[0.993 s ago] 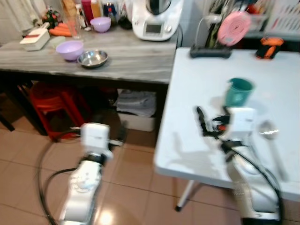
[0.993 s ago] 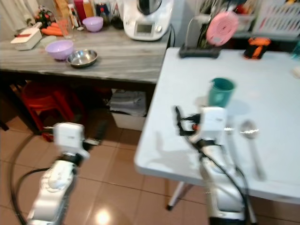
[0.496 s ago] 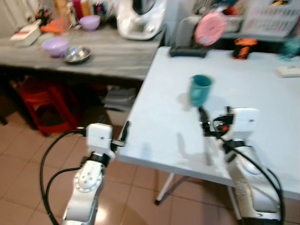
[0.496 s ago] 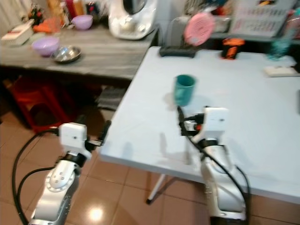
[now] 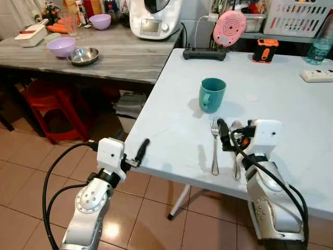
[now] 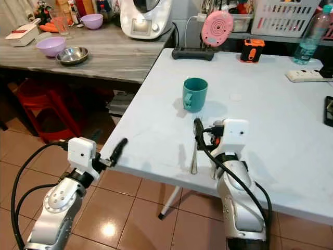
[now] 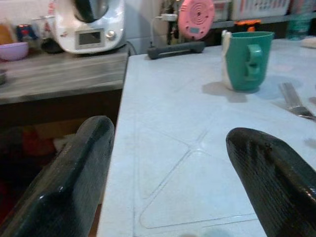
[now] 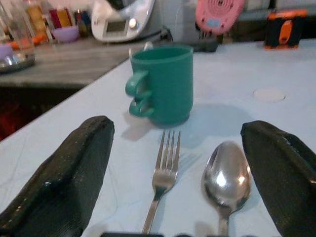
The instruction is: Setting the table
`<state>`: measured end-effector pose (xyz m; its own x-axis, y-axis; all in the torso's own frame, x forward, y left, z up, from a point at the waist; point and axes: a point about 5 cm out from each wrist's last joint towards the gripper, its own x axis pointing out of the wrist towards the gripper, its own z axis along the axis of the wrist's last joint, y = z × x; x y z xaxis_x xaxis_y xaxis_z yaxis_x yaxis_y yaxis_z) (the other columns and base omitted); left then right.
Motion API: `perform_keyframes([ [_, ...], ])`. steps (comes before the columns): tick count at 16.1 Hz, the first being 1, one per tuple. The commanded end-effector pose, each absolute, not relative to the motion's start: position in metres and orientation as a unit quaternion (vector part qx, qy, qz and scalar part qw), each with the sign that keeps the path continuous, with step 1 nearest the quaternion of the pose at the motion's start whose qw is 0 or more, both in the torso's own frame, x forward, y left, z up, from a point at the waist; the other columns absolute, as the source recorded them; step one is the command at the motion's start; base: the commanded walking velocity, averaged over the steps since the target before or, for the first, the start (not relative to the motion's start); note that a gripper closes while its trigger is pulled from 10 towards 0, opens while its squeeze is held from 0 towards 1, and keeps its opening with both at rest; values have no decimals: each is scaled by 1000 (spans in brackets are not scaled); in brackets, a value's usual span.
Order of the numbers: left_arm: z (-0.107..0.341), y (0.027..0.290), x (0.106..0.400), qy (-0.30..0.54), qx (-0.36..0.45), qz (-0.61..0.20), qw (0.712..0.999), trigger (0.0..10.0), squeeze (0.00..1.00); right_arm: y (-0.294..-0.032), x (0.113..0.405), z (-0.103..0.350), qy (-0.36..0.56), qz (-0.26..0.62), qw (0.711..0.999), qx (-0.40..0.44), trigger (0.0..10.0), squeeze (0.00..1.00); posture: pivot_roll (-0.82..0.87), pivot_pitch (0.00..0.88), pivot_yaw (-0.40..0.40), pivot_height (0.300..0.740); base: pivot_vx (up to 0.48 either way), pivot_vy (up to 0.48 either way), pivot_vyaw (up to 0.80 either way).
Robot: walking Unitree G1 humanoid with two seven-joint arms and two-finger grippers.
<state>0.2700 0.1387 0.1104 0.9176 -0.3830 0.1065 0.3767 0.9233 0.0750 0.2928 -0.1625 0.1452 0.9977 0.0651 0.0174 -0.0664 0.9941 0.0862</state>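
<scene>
Both wide-open, empty tools: right tool [image 5: 225,134] over shiny steel fork [image 5: 214,146] and spoon [image 8: 227,178], glossy teal mug [image 5: 212,95] ahead.

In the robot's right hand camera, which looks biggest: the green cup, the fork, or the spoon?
1. Green cup, biggest by far.
2. Fork and spoon look about alike; both run out of the picture toward the camera, so I won't rank them.
</scene>
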Motion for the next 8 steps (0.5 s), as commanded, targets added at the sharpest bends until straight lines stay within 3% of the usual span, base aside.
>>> perform_keyframes([
  [1, 109, 140, 269, -58, 29, -207, 976, 10000, 0, -158, 295, 144, 2, 37, 998, 46, 10000, 0, -52, 63, 41, 740, 0, 0, 0],
  [8, 108, 131, 261, -52, 39, -314, 947, 10000, 0, -142, 309, 123, 97, 28, 994, 51, 10000, 0, -51, 81, 39, 740, 0, 0, 0],
])
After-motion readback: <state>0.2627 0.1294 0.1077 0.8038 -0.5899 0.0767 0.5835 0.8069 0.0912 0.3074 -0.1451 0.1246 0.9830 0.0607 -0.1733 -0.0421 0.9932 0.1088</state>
